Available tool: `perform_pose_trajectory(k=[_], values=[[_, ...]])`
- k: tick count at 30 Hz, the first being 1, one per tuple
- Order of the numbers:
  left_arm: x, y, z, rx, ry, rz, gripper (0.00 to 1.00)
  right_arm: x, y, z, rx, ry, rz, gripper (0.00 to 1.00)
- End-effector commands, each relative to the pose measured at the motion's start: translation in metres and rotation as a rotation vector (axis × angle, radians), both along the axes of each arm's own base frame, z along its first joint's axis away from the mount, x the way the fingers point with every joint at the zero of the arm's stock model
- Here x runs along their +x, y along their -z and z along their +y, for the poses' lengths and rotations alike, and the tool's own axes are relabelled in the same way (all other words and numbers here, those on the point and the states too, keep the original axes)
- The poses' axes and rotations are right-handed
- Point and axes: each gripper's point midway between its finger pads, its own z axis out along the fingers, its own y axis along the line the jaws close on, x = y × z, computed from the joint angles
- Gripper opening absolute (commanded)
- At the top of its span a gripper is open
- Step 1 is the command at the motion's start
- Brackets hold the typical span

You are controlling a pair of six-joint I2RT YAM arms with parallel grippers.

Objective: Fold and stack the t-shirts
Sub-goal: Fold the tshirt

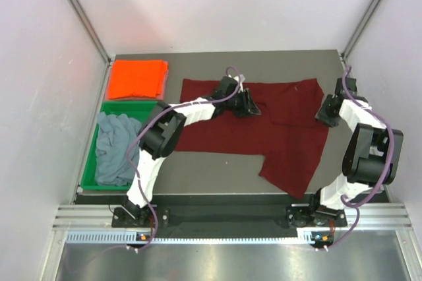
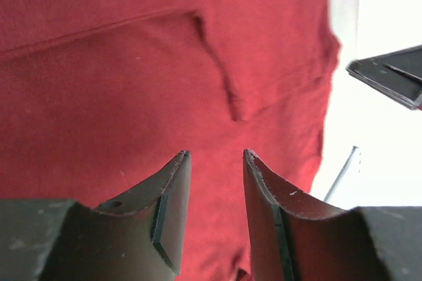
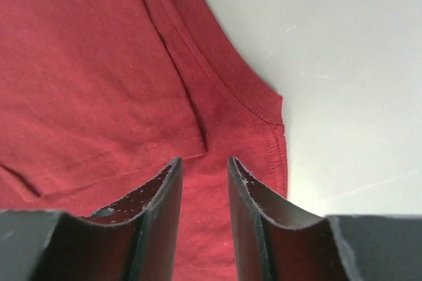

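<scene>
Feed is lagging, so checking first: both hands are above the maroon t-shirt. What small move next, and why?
Probably lower both hands and pinch the cloth. The left hand is open over the middle of the maroon t-shirt, the right hand open at its right edge; neither holds anything, and the shirt lies spread, with one sleeve folded in.

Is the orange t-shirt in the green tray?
No, the folded orange t-shirt lies on the table beyond the green tray, which holds the grey-blue t-shirt.

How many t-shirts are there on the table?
3. The maroon t-shirt lies spread on the table, the orange t-shirt sits folded at the far left corner, and the grey-blue t-shirt is crumpled in the green tray. More could be hidden underneath.
</scene>
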Motion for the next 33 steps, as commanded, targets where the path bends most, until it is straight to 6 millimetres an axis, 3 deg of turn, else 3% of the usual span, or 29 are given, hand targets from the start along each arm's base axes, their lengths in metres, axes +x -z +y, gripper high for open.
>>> perform_pose_trajectory(k=[1, 5, 17, 27, 33], values=[[0.007, -0.031, -0.030, -0.120, 0.026, -0.077, 0.43, 0.012, 0.004, 0.001, 0.029, 0.015, -0.051, 0.33], [0.006, -0.018, -0.038, -0.109, 0.037, -0.079, 0.43, 0.015, 0.013, 0.005, 0.050, 0.004, -0.057, 0.31], [0.010, -0.006, -0.050, -0.115, 0.041, -0.066, 0.43, 0.019, 0.032, 0.006, 0.065, -0.003, -0.038, 0.28], [0.008, 0.004, -0.057, -0.124, 0.044, -0.054, 0.43, 0.020, 0.031, 0.008, 0.070, -0.009, -0.049, 0.04], [0.007, 0.004, -0.061, -0.125, 0.044, -0.052, 0.44, 0.020, 0.022, 0.009, 0.077, -0.013, -0.063, 0.06]])
